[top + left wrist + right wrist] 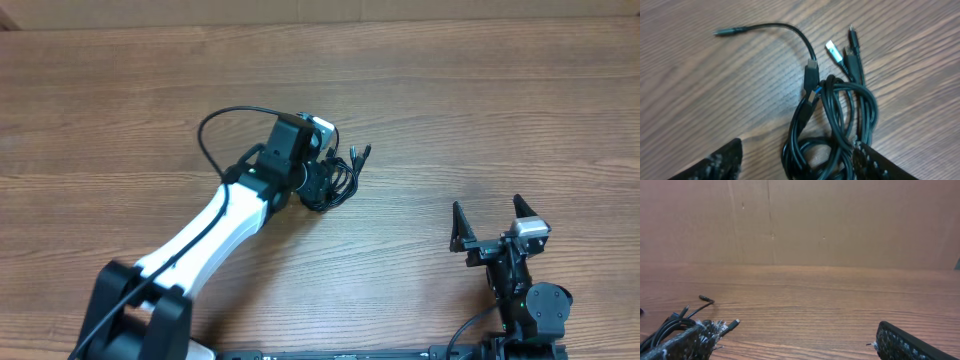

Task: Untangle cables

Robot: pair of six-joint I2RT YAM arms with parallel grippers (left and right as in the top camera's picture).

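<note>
Overhead: the cables (338, 178) are found as 1 small black knot left of centre on the table (480, 90), with a few plug ends fanned toward the upper right. The left arm (210, 225) is stretched diagonally from the lower left, its wrist tipped down right over the knot. The right gripper (487, 212) is parked near the lower right, well apart from the knot, fingers spread and nothing between them. Left wrist: the left gripper (797, 145) is seen with jaws apart, 1 finger at each bottom corner and the lower loops of the knot lying between them. The right-hand finger is touching or overlapping a loop, which one cannot be told. The other finger is apart from the cord, so nothing is clamped. 1 loose strand (782, 26) is arced out to the upper left, and a silver plug (834, 51) is pointed up beside 2 dark tips. The cord is judged light, limp and a bit slick. The whole knot would likely be dragged if 1 strand were pulled unpinned. The loose strand near its black plug body is judged the best hold, with the coil pinned by the other gripper. Right wrist: spread fingers are confirmed, cables are seen only at the lower left edge, and a cardboard wall (840, 220) is behind.
</note>
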